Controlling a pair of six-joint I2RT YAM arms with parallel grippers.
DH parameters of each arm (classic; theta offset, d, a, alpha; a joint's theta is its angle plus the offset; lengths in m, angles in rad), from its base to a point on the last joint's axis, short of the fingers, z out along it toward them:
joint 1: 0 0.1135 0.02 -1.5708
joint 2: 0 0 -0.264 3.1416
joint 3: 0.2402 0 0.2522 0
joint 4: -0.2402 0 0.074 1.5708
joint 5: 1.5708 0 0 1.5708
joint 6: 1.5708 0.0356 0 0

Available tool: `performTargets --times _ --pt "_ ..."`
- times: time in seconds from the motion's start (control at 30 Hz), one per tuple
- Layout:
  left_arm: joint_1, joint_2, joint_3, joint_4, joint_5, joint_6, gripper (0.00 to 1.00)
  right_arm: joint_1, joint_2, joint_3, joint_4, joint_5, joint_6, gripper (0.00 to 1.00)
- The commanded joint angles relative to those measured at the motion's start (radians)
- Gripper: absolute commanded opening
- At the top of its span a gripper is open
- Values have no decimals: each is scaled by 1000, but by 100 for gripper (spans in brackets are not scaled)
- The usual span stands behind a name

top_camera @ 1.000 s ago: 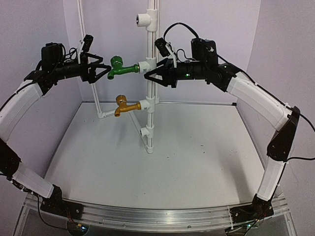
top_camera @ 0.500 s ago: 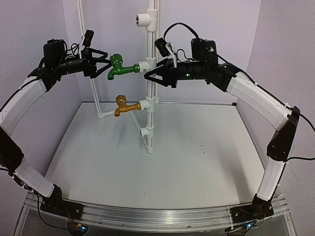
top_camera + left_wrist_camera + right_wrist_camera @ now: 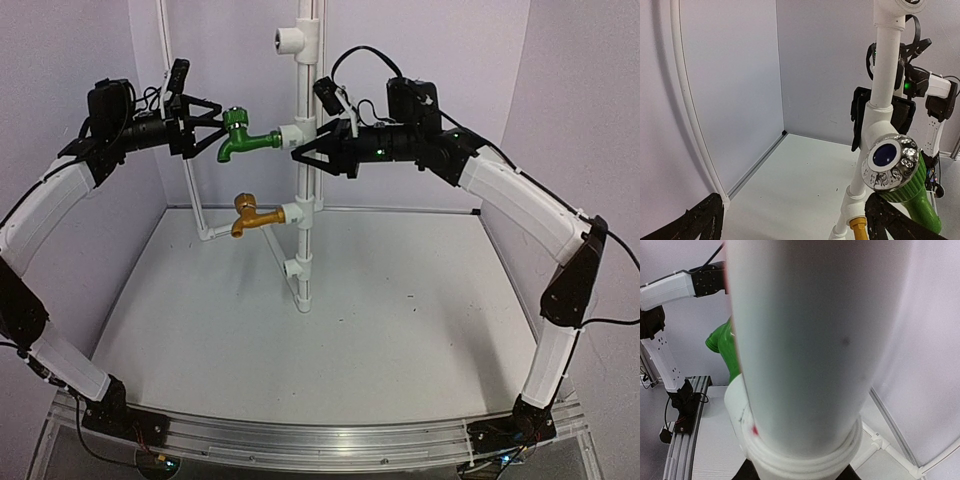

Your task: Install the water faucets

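The green faucet (image 3: 247,141) sits in a white T-fitting (image 3: 297,134) on the upright white pipe (image 3: 308,60). The golden faucet (image 3: 246,215) sits in the fitting below. My left gripper (image 3: 218,127) is open, its fingers just left of the green faucet's round handle, apart from it. In the left wrist view the chrome handle cap (image 3: 890,162) is right of centre above my right fingertip (image 3: 887,220); the left gripper (image 3: 795,222) is empty. My right gripper (image 3: 302,153) is closed around the pipe at the fitting. The pipe (image 3: 805,330) fills the right wrist view.
A thin white frame tube (image 3: 185,150) runs up behind my left gripper. Another T-fitting (image 3: 293,40) tops the pipe and one sits low (image 3: 296,268). Purple walls close the back and sides. The white table floor (image 3: 380,330) lies below.
My left gripper has moved right and slightly up, closing in on the green faucet's handle with its jaws open. My right gripper has stayed at the pipe.
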Motion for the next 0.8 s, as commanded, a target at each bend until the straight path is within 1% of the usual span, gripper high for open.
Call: performTargets --times 0.0,0.17,0.27,0.53,0.77 --pt "0 2 100 27 24 46 98 1 28 54 55 5 9 30" --pt "0 -1 137 4 77 66 99 1 33 61 56 10 13 30" --pt "-4 -12 134 -23 97 97 98 1 37 65 56 12 15 31" --pt "-45 -28 168 -187 150 214 99 1 50 80 56 19 25 34" --pt "-68 -36 197 -228 139 246 99 1 54 83 57 20 30 36"
